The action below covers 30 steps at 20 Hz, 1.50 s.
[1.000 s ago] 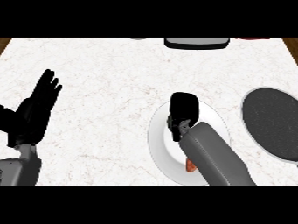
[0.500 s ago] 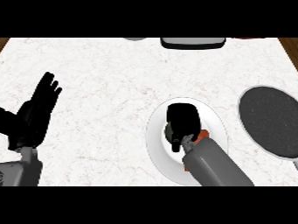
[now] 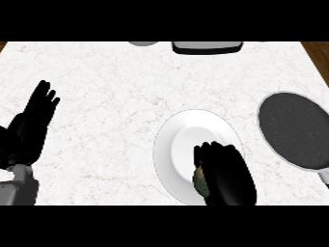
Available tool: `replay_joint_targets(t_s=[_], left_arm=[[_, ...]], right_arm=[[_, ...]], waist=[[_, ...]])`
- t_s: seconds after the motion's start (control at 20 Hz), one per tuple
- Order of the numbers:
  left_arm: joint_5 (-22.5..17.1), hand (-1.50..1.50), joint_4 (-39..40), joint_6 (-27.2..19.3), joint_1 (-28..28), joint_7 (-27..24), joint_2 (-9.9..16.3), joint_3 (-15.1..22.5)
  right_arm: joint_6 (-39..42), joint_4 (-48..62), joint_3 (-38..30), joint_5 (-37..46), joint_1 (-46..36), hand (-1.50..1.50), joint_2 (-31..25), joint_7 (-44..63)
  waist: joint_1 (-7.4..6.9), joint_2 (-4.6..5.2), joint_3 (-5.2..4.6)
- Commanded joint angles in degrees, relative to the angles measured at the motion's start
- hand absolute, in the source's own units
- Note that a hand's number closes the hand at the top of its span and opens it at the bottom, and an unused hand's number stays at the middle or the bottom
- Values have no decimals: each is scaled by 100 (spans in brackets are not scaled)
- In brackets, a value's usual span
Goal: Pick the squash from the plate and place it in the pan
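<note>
Right robot hand (image 3: 225, 174) lies over the round white ceramic plate (image 3: 185, 140) near the tabletop's (image 3: 124, 87) near edge, its black fingers curled around the mottled green-and-yellow squash (image 3: 200, 177), of which only a sliver shows at the hand's left side, lifted off the plate. The round dark non-stick pan (image 3: 298, 130) sits just beside the plate toward the tabletop's right edge, handle pointing to the near edge. Left robot hand (image 3: 32, 125) rests open, fingers up, near the left edge. To do this step well, the grasp should probably be kept secure while lifting clear of the plate rim, then carried right over the pan's middle.
</note>
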<state>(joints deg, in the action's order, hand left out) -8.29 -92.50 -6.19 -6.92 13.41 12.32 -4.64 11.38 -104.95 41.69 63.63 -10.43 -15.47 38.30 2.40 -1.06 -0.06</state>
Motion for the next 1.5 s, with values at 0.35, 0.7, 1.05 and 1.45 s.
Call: replay_joint_targets(t_s=[0.35,0.7,1.05,1.45], left_arm=[[38,0,8,87,-27,-143,-83,27],[59,0,121,174,-69,-103,-106,34],[107,0,57,193,-21,-119,-152,82],[-4,0,154,332,-155,-123,-92,-64]], right_arm=[[1751,-3675,-285,661,41,150,-454,1097],[1425,-3566,-2181,-104,251,150,-565,336],[675,-2525,-4450,-1138,397,150,-753,-1163],[-15,-26,-5981,-2070,-129,150,-1285,-3018]], waist=[[-203,91,1],[-215,108,9],[-217,116,18],[-277,121,10]])
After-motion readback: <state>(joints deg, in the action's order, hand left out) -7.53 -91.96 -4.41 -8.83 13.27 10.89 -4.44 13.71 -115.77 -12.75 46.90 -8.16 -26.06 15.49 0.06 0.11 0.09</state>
